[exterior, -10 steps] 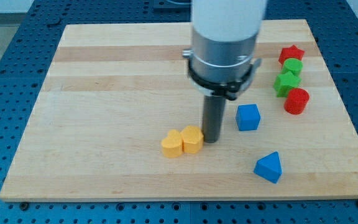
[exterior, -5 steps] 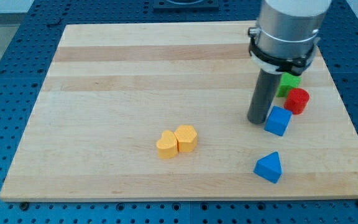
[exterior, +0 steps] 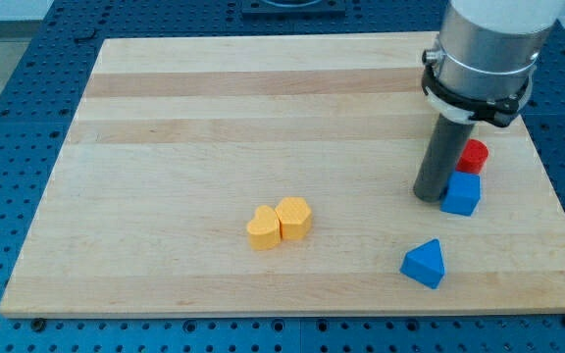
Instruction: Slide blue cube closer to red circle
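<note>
My tip point(exterior: 428, 196) sat touching the blue cube point(exterior: 461, 193) on its left; no claw showed. The cube lay just below the red circle point(exterior: 474, 155). Best was 1 gentle nudge upward, not sideways.

Our arm comes down from the top of the view over the counter's right side, near its right edge and nearer the near edge than the far one. Its pale upper housing narrows into a grey metal collar ringed by a black clamp. Below that, our straight dark rod stands upright, and my tip point(exterior: 429, 197) rests on the counter surface.
</note>
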`<action>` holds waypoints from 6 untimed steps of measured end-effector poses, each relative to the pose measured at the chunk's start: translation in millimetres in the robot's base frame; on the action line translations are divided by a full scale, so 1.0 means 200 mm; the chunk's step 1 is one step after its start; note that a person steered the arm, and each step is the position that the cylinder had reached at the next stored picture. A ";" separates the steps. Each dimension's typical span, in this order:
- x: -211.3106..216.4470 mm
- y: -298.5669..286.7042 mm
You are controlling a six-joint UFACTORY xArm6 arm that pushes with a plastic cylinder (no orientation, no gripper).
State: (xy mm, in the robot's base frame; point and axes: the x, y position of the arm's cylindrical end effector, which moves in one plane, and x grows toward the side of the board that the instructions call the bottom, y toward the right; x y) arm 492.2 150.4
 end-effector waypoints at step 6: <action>0.05 0.07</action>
